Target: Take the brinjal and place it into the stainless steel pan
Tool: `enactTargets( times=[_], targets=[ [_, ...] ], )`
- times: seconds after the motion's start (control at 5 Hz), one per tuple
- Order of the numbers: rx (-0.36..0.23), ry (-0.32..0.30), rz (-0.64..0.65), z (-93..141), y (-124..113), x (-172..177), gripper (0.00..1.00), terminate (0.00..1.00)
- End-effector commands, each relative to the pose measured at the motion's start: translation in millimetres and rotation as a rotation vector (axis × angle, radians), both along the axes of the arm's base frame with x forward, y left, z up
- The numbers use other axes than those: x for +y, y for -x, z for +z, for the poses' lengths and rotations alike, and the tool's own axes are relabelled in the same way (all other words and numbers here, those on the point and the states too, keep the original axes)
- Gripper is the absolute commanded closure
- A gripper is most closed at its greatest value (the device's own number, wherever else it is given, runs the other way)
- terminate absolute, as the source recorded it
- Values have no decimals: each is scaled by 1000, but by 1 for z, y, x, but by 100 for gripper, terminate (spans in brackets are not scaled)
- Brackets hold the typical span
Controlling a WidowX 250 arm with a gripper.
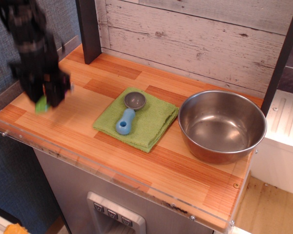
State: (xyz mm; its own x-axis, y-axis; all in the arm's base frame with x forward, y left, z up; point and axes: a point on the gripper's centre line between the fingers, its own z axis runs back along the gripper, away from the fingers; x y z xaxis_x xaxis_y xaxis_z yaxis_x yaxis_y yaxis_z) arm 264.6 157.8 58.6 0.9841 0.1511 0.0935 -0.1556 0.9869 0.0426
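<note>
Brinjal (41,104) sits in blurred end effector (45,97); stainless steel pan (222,126) holds nothing

So the cloth (136,119) sits mid-tabletop (88,141) with the scoop (129,113) lying on it. Right of the cloth, just beside it, is the stainless steel pan (222,125). Well off to the cloth's left, near the tabletop's edge, is the hand (43,95) with the brinjal (41,104) poking out under it.
</note>
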Motion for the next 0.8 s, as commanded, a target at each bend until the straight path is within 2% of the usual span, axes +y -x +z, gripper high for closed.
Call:
enactTargets(
  times=[0.0, 0.2, 0.4, 0.6],
  targets=[
    [-84, 71, -118, 52, -34, -69, 100, 0],
    [-57, 122, -239, 47, -49, -120, 100, 0],
    [-23, 104, -357, 34, -57, -172, 100, 0],
    [-23, 78, -465, 30, -60, -222, 100, 0]
  ],
)
